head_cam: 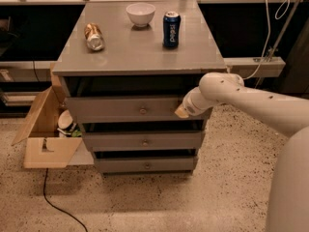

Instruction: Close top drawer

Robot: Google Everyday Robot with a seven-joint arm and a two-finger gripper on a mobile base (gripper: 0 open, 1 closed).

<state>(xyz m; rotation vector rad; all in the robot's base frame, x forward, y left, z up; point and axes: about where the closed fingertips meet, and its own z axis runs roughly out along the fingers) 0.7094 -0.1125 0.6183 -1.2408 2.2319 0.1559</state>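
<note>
We are holding our gripper (182,111) against the right end of the top drawer (120,109) front, unable to tell whether it is spread or closed, while the drawer is sitting just under the cabinet top (140,52), jutting out partly open, so we judge the pushing in is remaining.

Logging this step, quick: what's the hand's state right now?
The hand is at the right end of the top drawer front; open or closed cannot be told.
</note>
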